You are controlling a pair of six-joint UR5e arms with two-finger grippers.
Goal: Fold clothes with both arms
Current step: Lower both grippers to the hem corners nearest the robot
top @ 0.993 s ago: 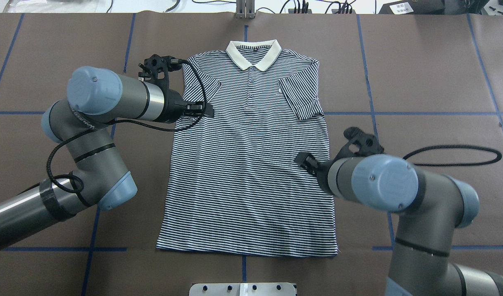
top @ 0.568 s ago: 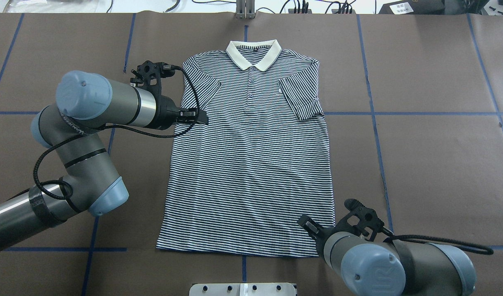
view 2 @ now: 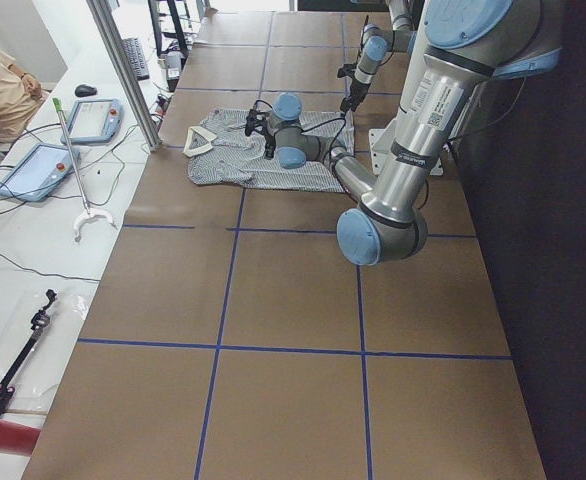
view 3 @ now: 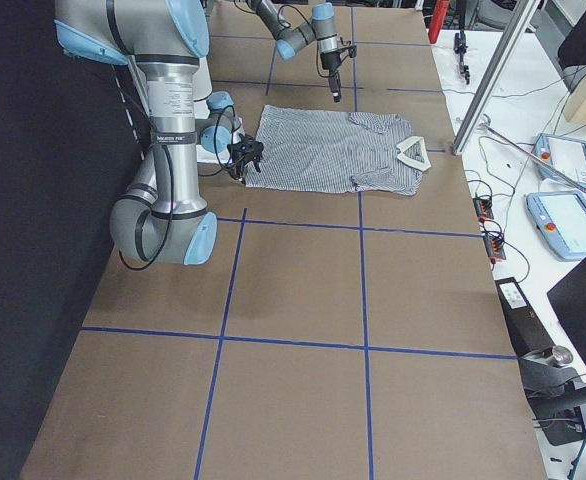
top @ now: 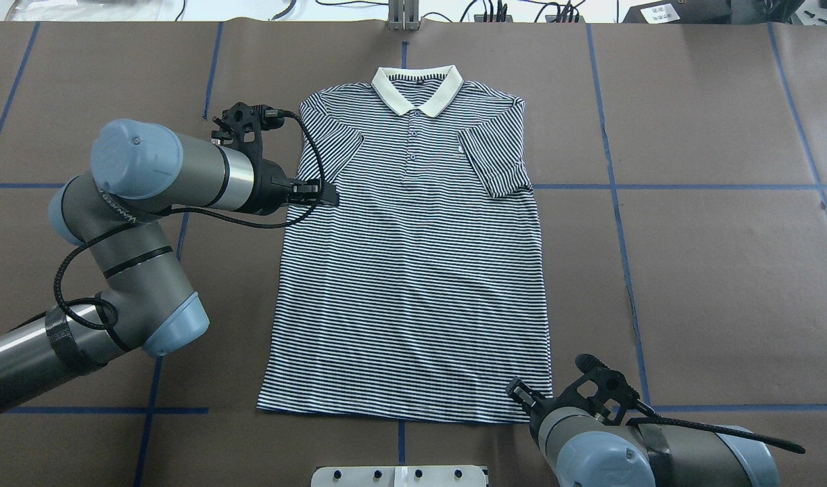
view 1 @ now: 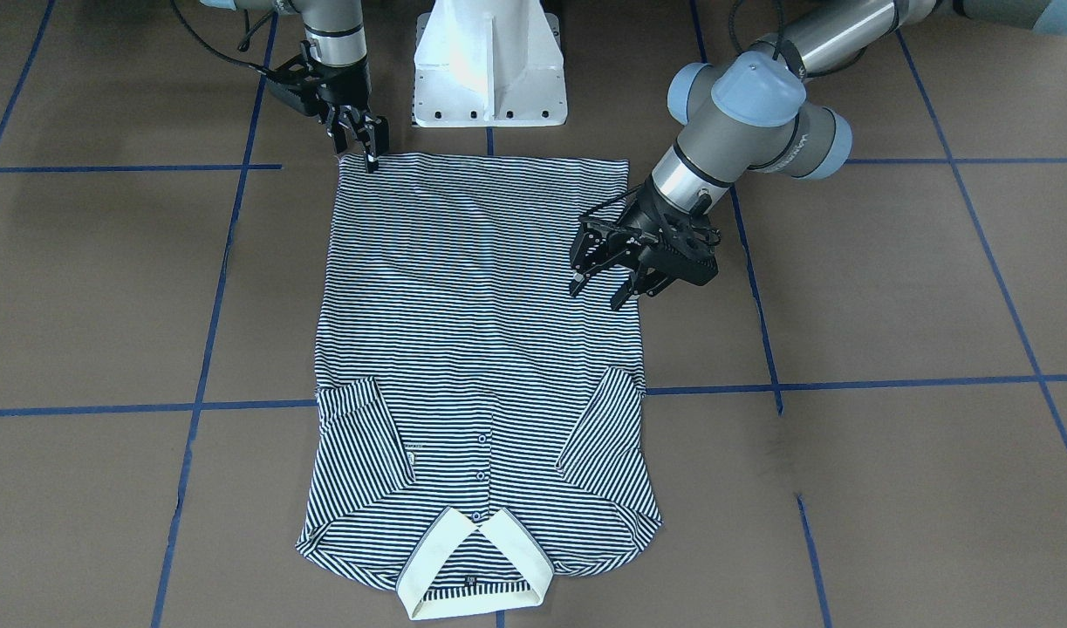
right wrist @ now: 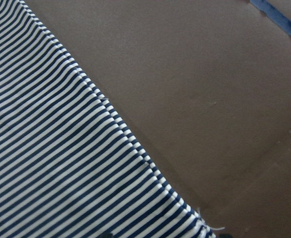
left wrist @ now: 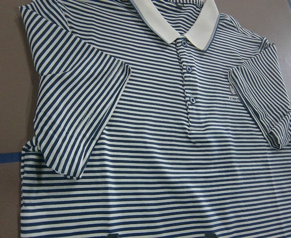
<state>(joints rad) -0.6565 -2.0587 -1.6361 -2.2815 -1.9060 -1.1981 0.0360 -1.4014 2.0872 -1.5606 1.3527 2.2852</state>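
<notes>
Toward the worktop's [view 1: 891, 305] near edge, the right gripper [view 1: 369, 155] sets its fingers, seemingly spread, at a hem corner of the polo shirt [view 1: 472, 331], which lies flat mid-worktop with its sleeves tucked in. Farther on, the left gripper [view 1: 598, 297] hovers with fingers spread over the opposite side edge. The step in hand looks like taking hold for the body fold, so next both must pinch cloth.

**One shirt, two arms**

One striped shirt [top: 413, 284] lies mid-frame, with one collar [top: 416, 91], two sleeves [top: 332, 152] and three buttons [left wrist: 187, 69]. There are two arms, the left arm [top: 176, 166] and the right arm [top: 656, 453]. Each has one gripper: the left gripper [view 1: 597, 298] and the right gripper [view 1: 365, 157]. Two tablets [view 2: 98, 118] lie at the side view's left edge.
</notes>
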